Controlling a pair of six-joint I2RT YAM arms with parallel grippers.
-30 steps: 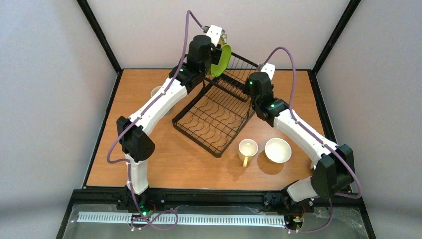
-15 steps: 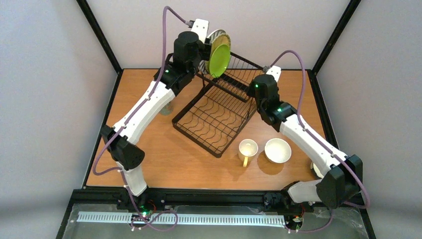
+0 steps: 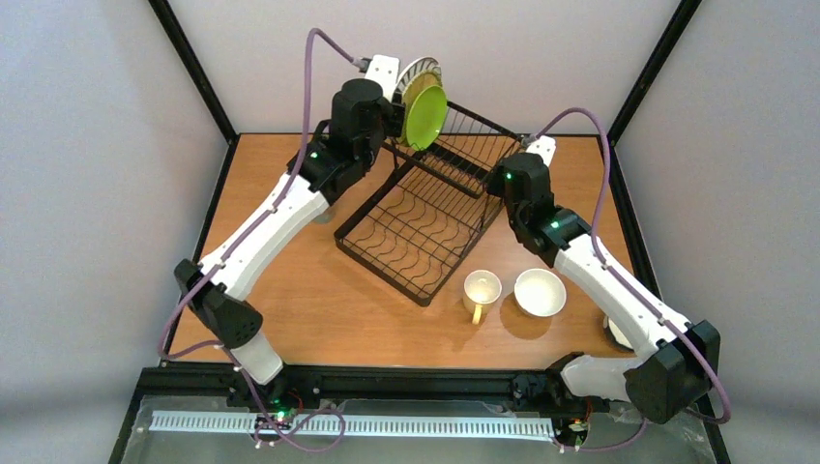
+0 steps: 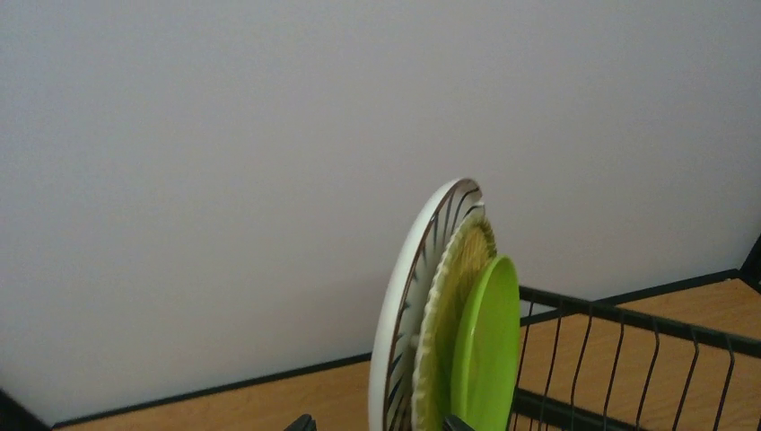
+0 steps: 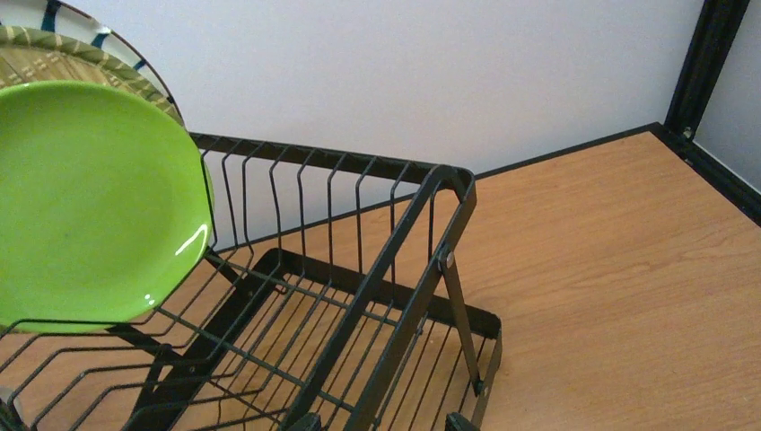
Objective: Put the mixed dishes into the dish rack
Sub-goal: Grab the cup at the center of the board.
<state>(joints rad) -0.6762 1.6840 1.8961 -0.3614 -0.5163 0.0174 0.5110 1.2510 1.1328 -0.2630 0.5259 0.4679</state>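
Left gripper [image 4: 377,425] is released: only its two fingertips show, at the bottom edge of the left wrist view, spread apart with nothing clamped between them. It faces the plates edge-on from the left, close to them. Three plates stand on edge, packed face to face, at the far left of the rack's taller section: black-and-white radially striped plate [image 4: 401,296], round woven bamboo plate [image 4: 441,305], then lime-green plate [image 4: 489,350]. On-edge storage presumably lets the wires carry each rim, so no grip is needed. As discs they have no long axis. Their faces are near vertical with a slight tilt, and the green face points toward the right arm. Black wire dish rack [image 3: 379,270] lies on the wooden table [image 3: 319,309], with its long axis running from the flat slotted tray at the near side to the taller basket section at the far side, angled slightly right. Pale mug [image 3: 481,288] stands upright just beside the tray's near corner, mouth up, handle toward the near edge. White bowl [image 3: 540,292] sits beside it, mouth up. Both are outside the rack and, by judgement, remain to be loaded. Right gripper [image 5: 379,422] is likewise released, fingertips apart and empty, aimed at the basket section
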